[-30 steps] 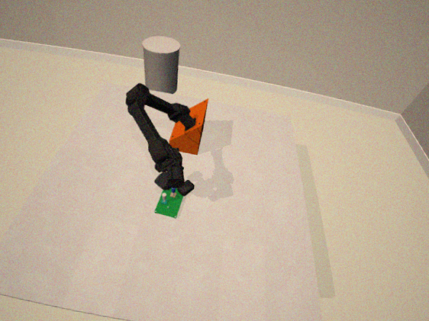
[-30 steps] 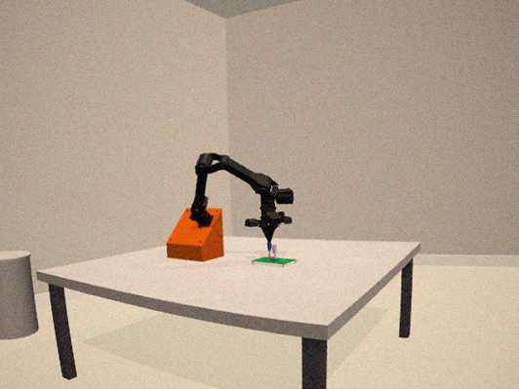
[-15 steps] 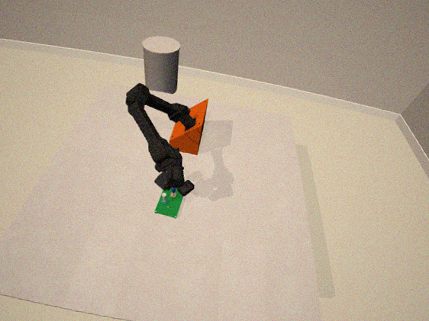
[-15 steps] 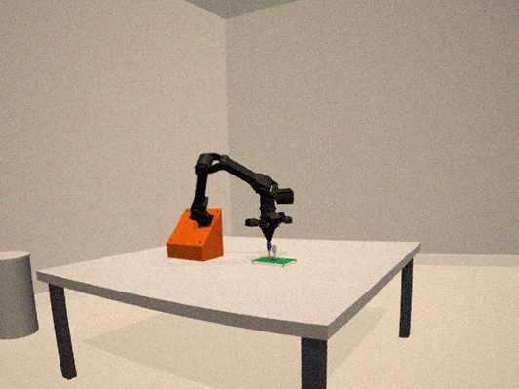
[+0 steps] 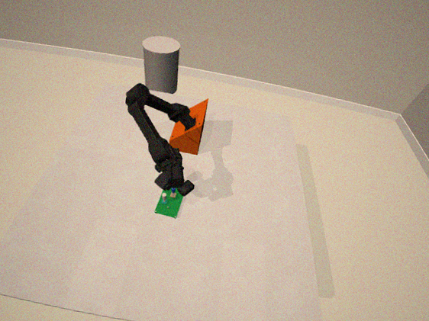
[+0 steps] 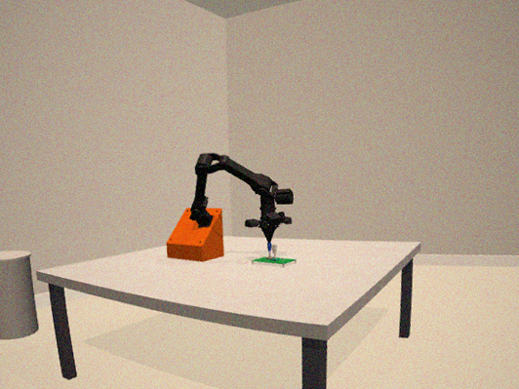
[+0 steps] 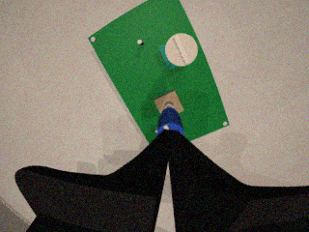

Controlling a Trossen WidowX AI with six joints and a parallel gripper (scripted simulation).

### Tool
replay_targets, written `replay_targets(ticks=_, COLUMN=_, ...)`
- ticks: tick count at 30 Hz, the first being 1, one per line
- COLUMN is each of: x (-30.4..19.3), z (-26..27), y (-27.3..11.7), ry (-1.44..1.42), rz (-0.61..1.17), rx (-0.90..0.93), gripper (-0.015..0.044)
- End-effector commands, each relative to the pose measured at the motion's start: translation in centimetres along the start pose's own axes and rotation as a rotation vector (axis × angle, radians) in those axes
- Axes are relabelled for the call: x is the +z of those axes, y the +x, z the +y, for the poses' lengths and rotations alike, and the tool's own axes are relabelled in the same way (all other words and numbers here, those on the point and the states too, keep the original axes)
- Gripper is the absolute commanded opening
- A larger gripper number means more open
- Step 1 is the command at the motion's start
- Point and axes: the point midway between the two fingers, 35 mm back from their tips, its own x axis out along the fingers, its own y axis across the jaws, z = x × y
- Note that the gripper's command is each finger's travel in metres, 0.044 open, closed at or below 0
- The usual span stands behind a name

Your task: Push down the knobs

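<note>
The green circuit board [image 5: 168, 211] [image 6: 286, 260] [image 7: 116, 63] stands on short legs. A blue knob [image 6: 269, 246] [image 7: 170, 119] stands over the tan potentiometer [image 7: 161, 102], with a bit of pale shaft showing between them. A white knob [image 5: 164, 195] [image 6: 274, 248] [image 7: 182, 49] with a line across its top stands over the teal potentiometer [image 7: 164, 51]; its gap is too small to tell. My gripper [image 6: 270, 240] [image 7: 169, 135] is shut, with nothing between the fingers. It points down with its tips at the top of the blue knob, partly hiding it in the wrist view.
A small pale pin [image 7: 140, 42] stands on the board to the left of the white knob in the wrist view. The orange wedge-shaped base [image 5: 184, 146] [image 6: 185, 252] carries the arm on the table [image 5: 236, 255] [image 6: 245, 296]. A grey cylinder [image 5: 160, 67] [image 6: 8, 295] stands beyond the table.
</note>
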Motion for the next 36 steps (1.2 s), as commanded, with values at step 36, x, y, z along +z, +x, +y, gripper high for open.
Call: replay_targets(ticks=36, x=0.2, z=-0.1, y=2.1, ry=0.001, rz=-0.003, rx=-0.006, gripper=0.0000)
